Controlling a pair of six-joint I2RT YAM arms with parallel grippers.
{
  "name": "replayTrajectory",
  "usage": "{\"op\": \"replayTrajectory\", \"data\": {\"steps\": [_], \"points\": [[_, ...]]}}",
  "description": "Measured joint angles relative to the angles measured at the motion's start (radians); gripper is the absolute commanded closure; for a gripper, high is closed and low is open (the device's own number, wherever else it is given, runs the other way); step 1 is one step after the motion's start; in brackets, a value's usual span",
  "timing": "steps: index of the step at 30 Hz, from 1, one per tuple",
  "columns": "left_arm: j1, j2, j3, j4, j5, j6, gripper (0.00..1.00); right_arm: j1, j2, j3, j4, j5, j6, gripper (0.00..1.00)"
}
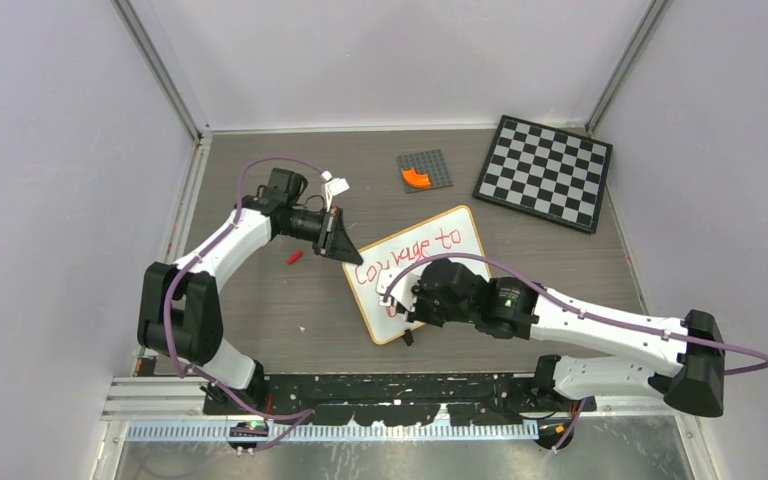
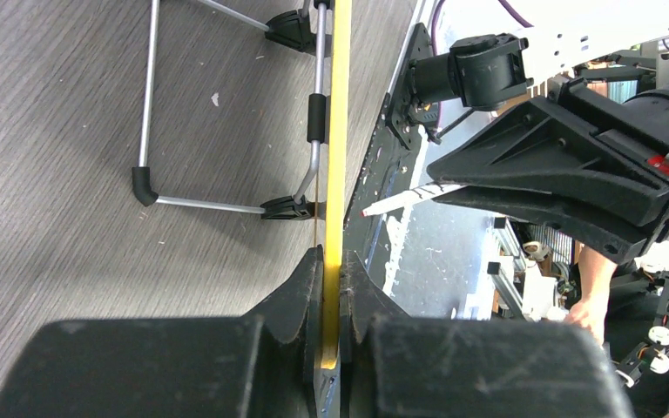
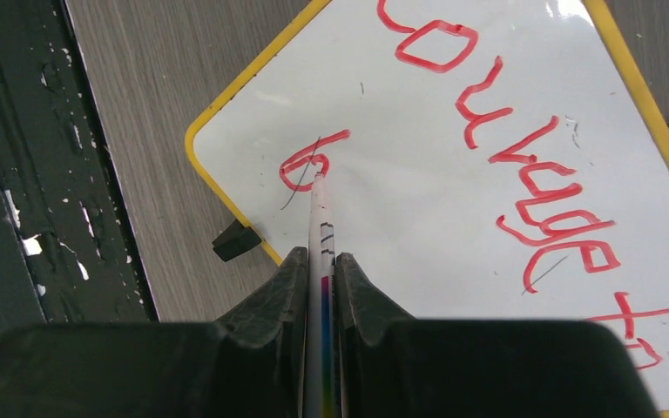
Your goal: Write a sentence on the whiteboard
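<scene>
The whiteboard (image 1: 465, 222) stands tilted on the table, propped on a metal stand (image 2: 226, 205). Red lettering (image 1: 410, 255) on it reads "Courage to" (image 3: 523, 148) on the top line, with a "b" (image 3: 307, 164) on the lower line. My left gripper (image 1: 345, 245) is shut on the board's yellow-orange frame edge (image 2: 338, 131), seen edge-on between the fingers (image 2: 332, 270). My right gripper (image 1: 397, 298) is shut on a white marker (image 3: 320, 228). The marker's tip touches the board at the "b". My right gripper also shows in its own wrist view (image 3: 320, 254).
A red marker cap (image 1: 294, 257) lies on the table left of the board. A grey studded plate (image 1: 432, 160) with an orange piece (image 1: 416, 178) and a chequered board (image 1: 545, 172) lie at the back. A black foot (image 3: 235, 239) sits at the board's lower edge.
</scene>
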Motion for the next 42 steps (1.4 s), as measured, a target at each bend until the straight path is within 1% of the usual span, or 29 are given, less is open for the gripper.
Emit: {"op": "replayTrajectory", "data": {"steps": [3,12,22,35,42], "points": [[0.000,0.000,0.000,0.000,0.000,0.000,1.00,-0.007,-0.016,0.000,0.001,0.006,0.000,1.00],[0.000,0.000,0.000,0.000,0.000,0.000,1.00,-0.008,0.049,-0.026,0.002,0.017,0.000,1.00],[0.000,0.000,0.000,0.000,-0.001,0.000,1.00,-0.006,0.052,-0.044,0.005,0.058,-0.005,1.00],[0.000,0.000,0.000,0.000,0.000,0.000,1.00,-0.026,0.036,-0.033,-0.014,0.093,-0.029,1.00],[0.000,0.000,0.000,0.000,-0.001,0.000,1.00,-0.027,0.063,-0.001,-0.014,0.091,-0.032,1.00]]}}
